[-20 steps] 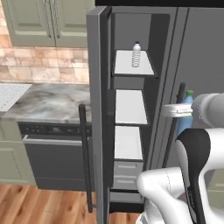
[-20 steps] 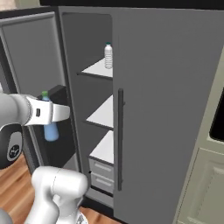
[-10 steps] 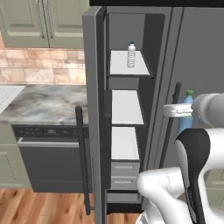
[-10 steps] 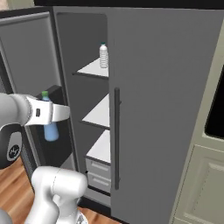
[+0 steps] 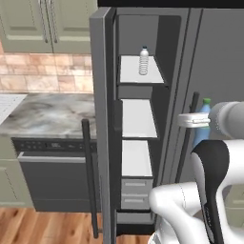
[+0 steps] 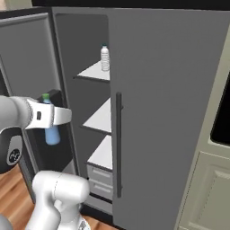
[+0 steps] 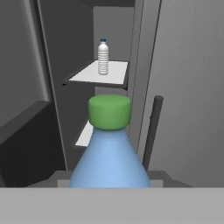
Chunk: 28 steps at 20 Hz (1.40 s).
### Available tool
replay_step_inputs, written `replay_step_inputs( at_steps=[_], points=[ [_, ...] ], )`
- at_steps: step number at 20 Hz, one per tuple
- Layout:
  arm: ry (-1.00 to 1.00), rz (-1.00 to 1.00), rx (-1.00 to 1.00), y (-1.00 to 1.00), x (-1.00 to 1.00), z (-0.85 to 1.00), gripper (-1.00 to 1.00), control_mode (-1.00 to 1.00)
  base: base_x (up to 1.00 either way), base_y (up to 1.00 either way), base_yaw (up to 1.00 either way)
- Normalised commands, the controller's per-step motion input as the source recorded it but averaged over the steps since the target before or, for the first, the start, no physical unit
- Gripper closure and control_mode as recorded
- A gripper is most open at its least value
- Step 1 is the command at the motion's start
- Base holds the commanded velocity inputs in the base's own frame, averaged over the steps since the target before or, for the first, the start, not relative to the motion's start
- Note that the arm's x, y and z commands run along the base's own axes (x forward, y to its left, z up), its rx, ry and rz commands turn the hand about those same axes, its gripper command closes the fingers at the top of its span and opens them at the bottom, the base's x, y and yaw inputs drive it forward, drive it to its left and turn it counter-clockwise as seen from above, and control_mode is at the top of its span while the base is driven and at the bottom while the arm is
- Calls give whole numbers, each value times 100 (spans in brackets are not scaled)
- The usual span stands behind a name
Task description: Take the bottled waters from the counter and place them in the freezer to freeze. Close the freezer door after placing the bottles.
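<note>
The pincer (image 6: pixel 53 117) is closed tight on the blue bottle (image 6: pixel 51 132). The bottle stands up straight in its grip, with the green cap (image 7: pixel 109 112) on top. In the hand view the blue bottle (image 7: pixel 110 162) sits right in front of the pincer, from the middle down to 6 o'clock, and its cap is near the middle. In the left base view the pincer (image 5: pixel 193 119) is at about 3 o'clock, and the blue bottle (image 5: pixel 201 128) pokes up and hangs down through it.

The freezer (image 5: pixel 138 119) is open. The freezer door (image 5: pixel 102 124) is swung wide, and its long handle (image 5: pixel 89 176) runs down at about 7 o'clock. The clear bottle (image 5: pixel 143 61) stands up on the top shelf (image 5: pixel 140 71) inside the freezer, at about 12 o'clock. In the hand view that clear bottle (image 7: pixel 103 57) is at 12 o'clock, far past the green cap. The two bottles are well apart.

The blue bottle is outside the freezer, in front of the closed right fridge door (image 6: pixel 166 112). The stone surface (image 5: pixel 47 114) is at 9 o'clock in the left base view, with the dishwasher (image 5: pixel 55 176) under it.
</note>
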Motion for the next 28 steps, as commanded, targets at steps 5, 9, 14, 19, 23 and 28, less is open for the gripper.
replay_step_inputs(
  at_steps=[5, 9, 14, 19, 23, 28],
  points=[
    [0, 0, 0, 0, 0, 0, 100, 100, 42, 2, 0],
    [0, 0, 0, 0, 0, 0, 100, 100, 46, 0, 0],
    [0, 0, 0, 0, 0, 0, 100, 100, 37, 0, 0],
    [0, 0, 0, 0, 0, 0, 100, 100, 31, 3, 0],
    [0, 0, 0, 0, 0, 0, 100, 100, 15, 14, 0],
    [0, 0, 0, 0, 0, 0, 100, 100, 5, 26, 0]
  ],
)
